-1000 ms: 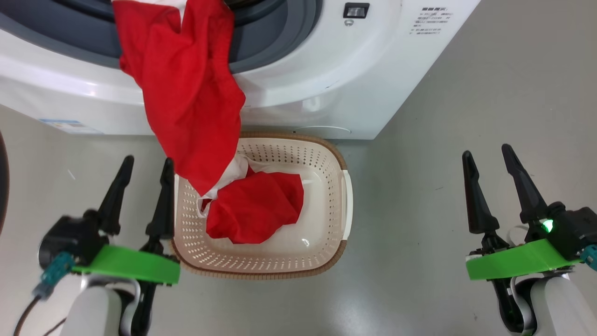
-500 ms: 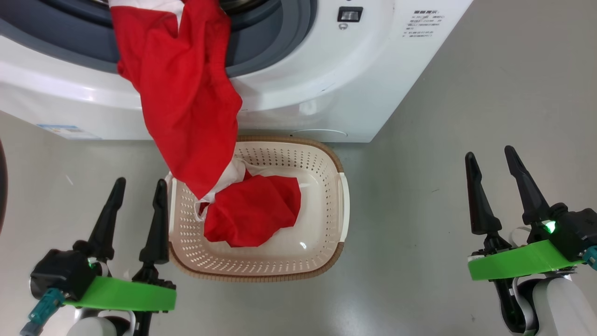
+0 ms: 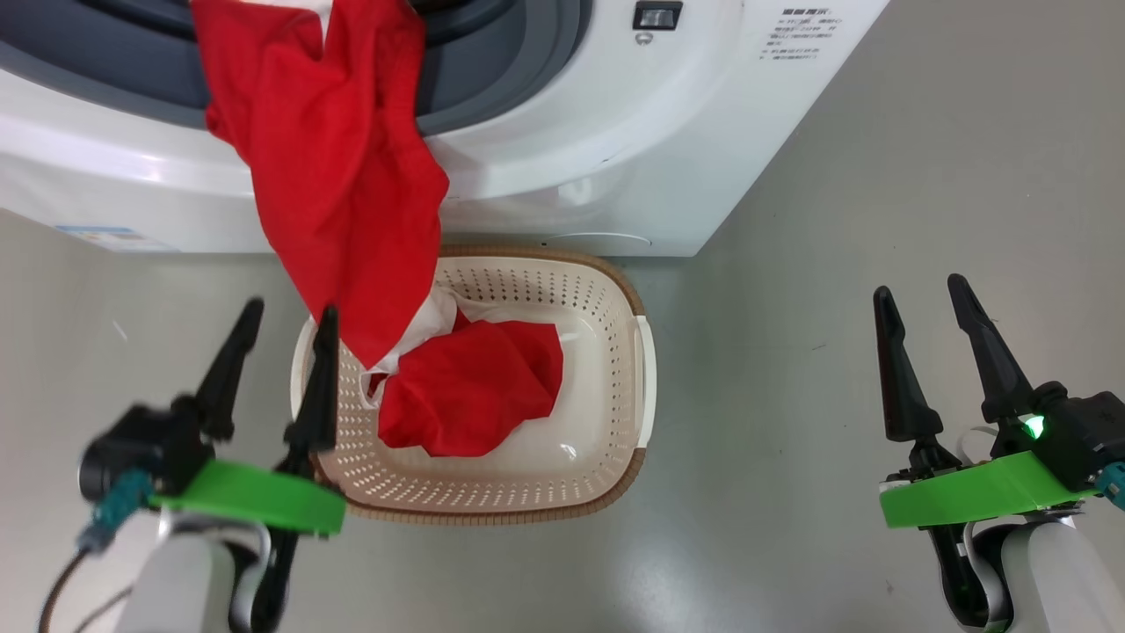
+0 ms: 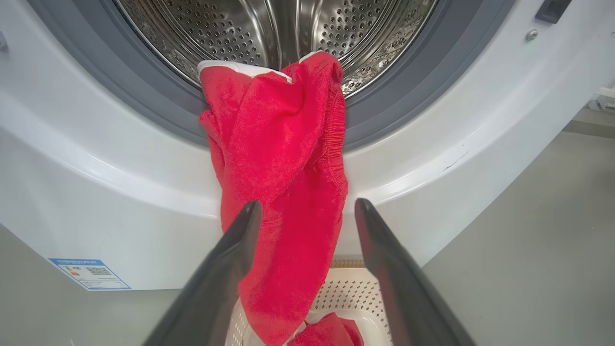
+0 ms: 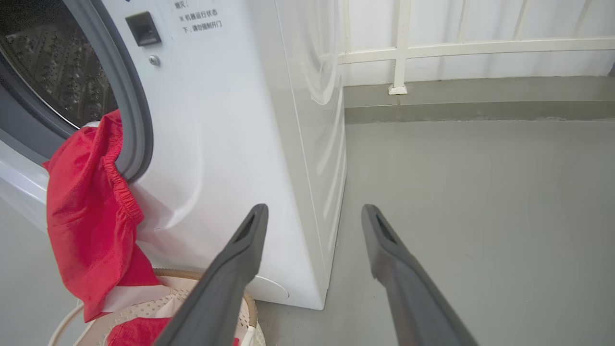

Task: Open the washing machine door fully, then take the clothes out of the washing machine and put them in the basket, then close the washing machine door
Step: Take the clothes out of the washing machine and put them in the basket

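clothes (image 3: pixel 343 176): one end is draped over the grey gasket (image 4: pixel 144 96) at the mouth of the steel drum (image 4: pixel 269 29), white trim on top. Long axis runs straight down the front of the washing machine (image 3: pixel 571 158). The lower end is bunched in the basket (image 3: pixel 615 308), red with some white showing.

basket: on the floor (image 3: pixel 791 440), just in front of the machine, long side toward it. Floor is plain grey. There's a blue label (image 4: pixel 89 274) low on the machine front and a white railing (image 5: pixel 456 45) along the wall behind.

left hand (image 3: pixel 292 308): fingers spread wide, holding nothing, at the basket's left rim. In the wrist view the hanging cloth sits between the fingers; can't tell if they touch it.

right hand (image 3: pixel 918 286): fingers spread wide, empty, over bare floor, well apart from the basket.
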You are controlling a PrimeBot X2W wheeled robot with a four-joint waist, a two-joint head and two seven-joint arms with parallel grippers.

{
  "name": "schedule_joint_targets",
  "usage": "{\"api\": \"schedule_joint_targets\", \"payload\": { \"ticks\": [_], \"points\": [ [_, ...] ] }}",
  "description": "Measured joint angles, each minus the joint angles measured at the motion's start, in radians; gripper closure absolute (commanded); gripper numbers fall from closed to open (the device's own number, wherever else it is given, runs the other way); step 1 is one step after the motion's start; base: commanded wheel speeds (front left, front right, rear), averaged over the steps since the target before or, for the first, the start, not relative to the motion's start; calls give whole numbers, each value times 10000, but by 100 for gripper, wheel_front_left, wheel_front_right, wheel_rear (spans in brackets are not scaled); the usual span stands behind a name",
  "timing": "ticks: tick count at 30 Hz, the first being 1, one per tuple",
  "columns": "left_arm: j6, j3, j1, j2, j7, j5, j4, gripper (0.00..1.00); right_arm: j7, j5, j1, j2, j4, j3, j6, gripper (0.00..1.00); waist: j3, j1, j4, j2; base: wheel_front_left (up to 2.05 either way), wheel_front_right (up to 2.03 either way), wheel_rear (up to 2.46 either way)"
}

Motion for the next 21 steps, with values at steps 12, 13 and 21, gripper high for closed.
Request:
{"api": "schedule_joint_targets", "payload": {
  "ticks": [12, 13, 21],
  "points": [
    [0, -1241, -3532, 339, 0, 0, 2604, 0, 0, 2, -63, 0, 42, 142, 0, 0, 263, 0, -8, 0, 0, 0, 0],
    [0, -1352, -3842, 347, 0, 0, 2849, 0, 0, 2, -65, 0, 42, 148, 0, 0, 283, 0, -8, 0, 0, 0, 0],
    [0, -2322, -6149, 339, 86, -115, 5043, 0, 0, 2, -241, 0, 36, 211, 0, 0, 481, 0, -51, 0, 0, 0, 0]
  ]
}}
